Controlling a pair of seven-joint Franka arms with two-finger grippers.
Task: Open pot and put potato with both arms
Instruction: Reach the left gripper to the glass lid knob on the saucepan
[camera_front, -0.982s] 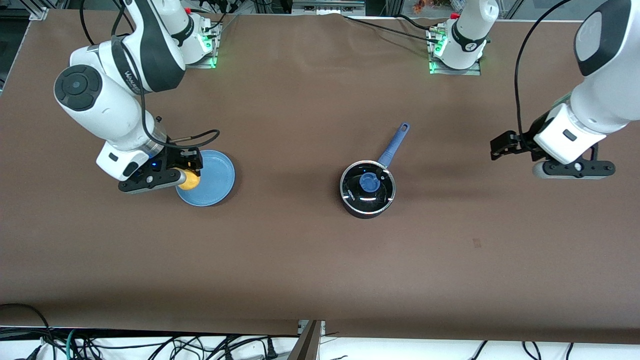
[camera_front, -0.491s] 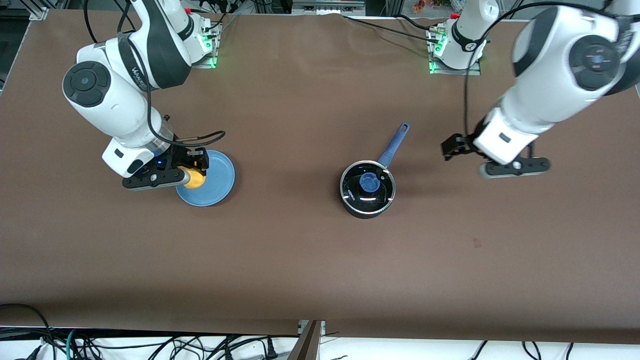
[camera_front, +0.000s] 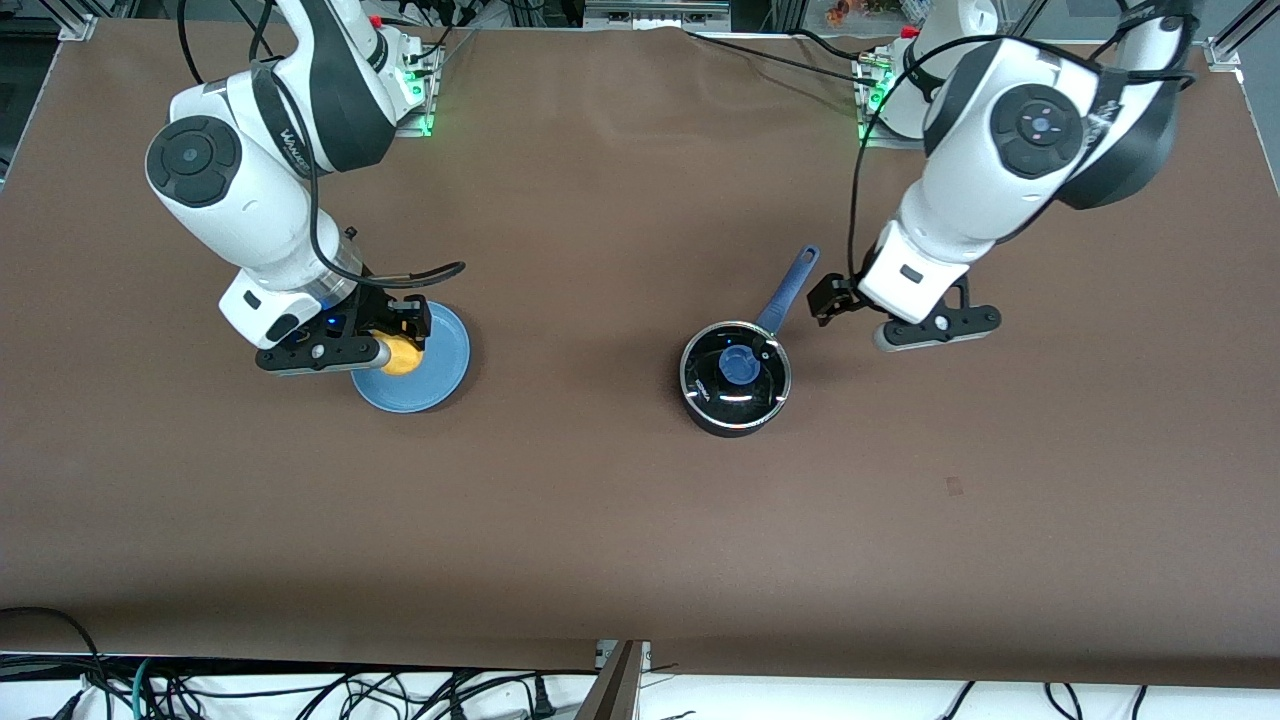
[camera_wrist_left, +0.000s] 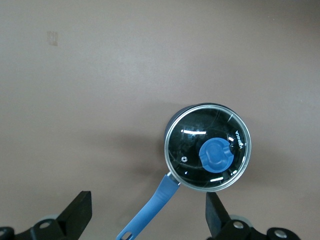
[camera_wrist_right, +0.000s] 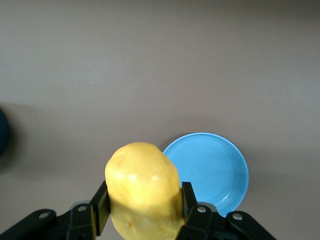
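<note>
Potato (camera_wrist_right: 144, 187) is pinched between the right gripper's (camera_front: 395, 340) fingers, lifted over the plate (camera_front: 440, 365); its lower end is cut off in the right wrist view. The pot (camera_front: 735, 378) sits lidded below the left gripper (camera_front: 832, 298), whose fingers (camera_wrist_left: 80, 215) are spread wide, their tips hanging over the handle (camera_front: 790, 285).

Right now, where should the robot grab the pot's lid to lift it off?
Probably by the blue knob in the middle of the glass lid, coming straight down from above. It sticks up, while the lid's edge sits flush on the pot. The left gripper, open, is beside the pot's handle.
</note>
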